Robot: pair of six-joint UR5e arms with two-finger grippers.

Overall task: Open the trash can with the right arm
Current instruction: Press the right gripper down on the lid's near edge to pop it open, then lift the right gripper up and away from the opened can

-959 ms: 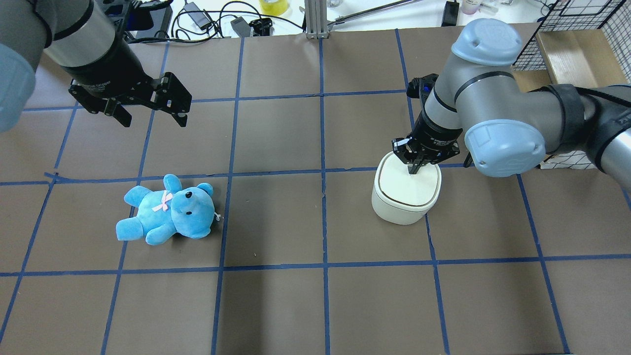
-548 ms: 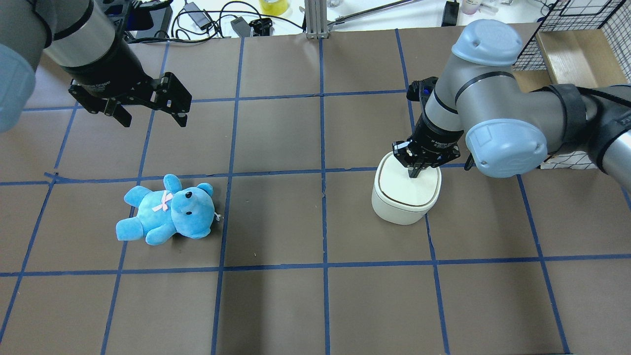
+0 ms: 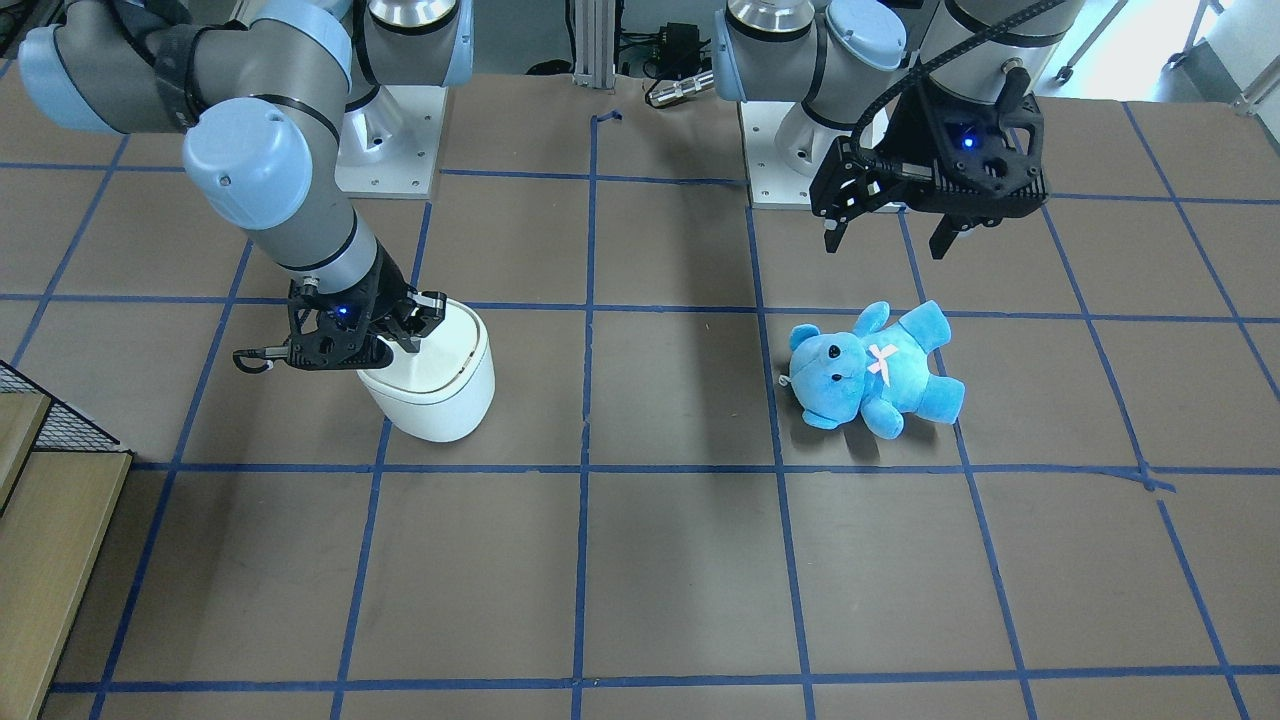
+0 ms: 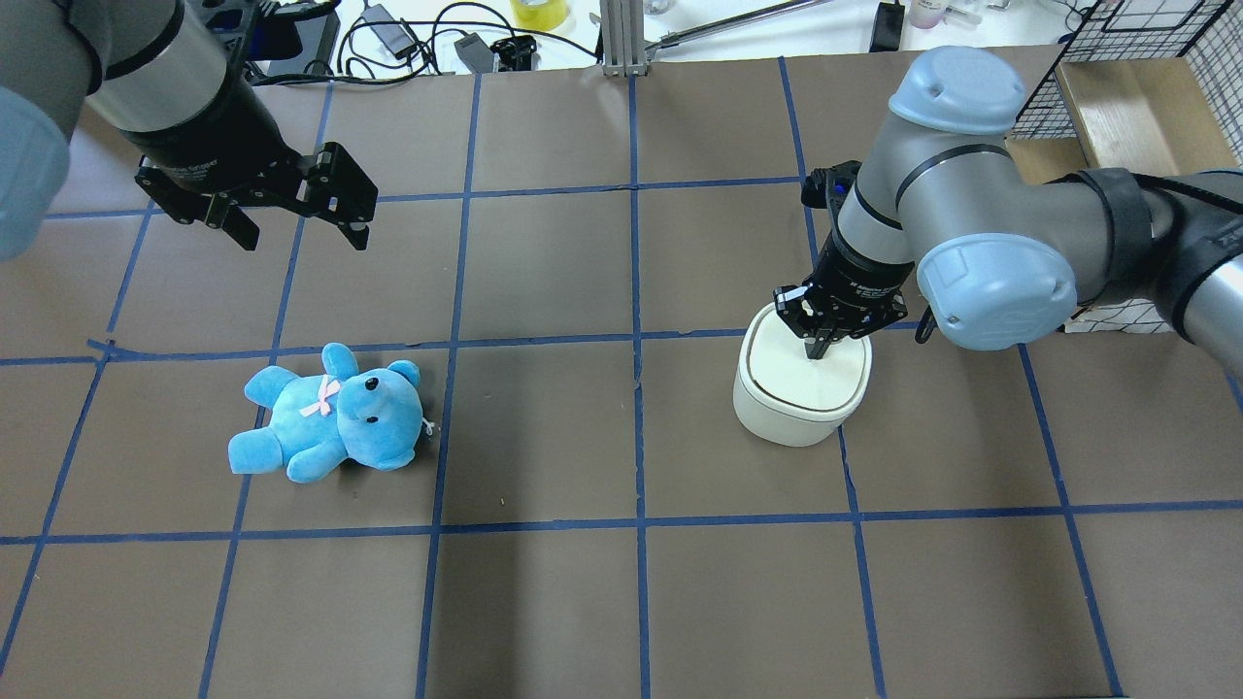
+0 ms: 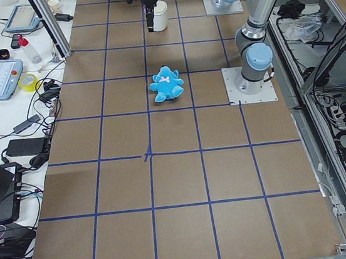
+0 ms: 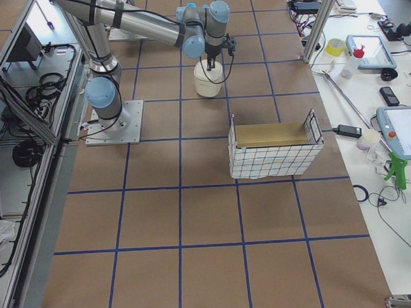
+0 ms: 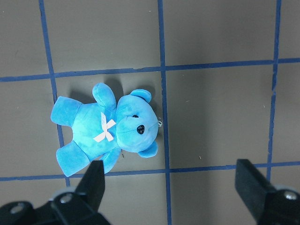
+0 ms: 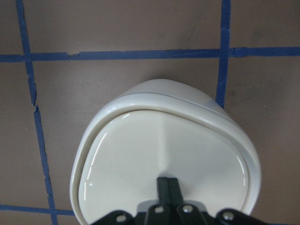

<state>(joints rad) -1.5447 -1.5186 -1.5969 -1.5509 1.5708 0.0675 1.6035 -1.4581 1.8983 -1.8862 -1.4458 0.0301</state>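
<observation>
The white trash can [image 4: 798,398] stands on the brown table right of centre, with its lid down. It also shows in the front view [image 3: 440,390] and the right wrist view [image 8: 159,150]. My right gripper [image 4: 814,351] is shut. Its closed fingertips [image 8: 168,186] point straight down and touch the lid's top near the far edge. My left gripper [image 4: 303,236] is open and empty. It hangs above the table at the far left, beyond the teddy, and shows in the front view [image 3: 885,243] too.
A blue teddy bear [image 4: 330,413] lies on the table's left half, below my left gripper [image 7: 173,187]. A wire basket with a wooden box [image 4: 1136,107] stands at the far right. Cables and small devices [image 4: 408,39] lie along the far edge.
My right gripper's shut tips have moved slightly down and nearer across the lid. The can has shifted a touch. The left arm and the teddy have not moved.
</observation>
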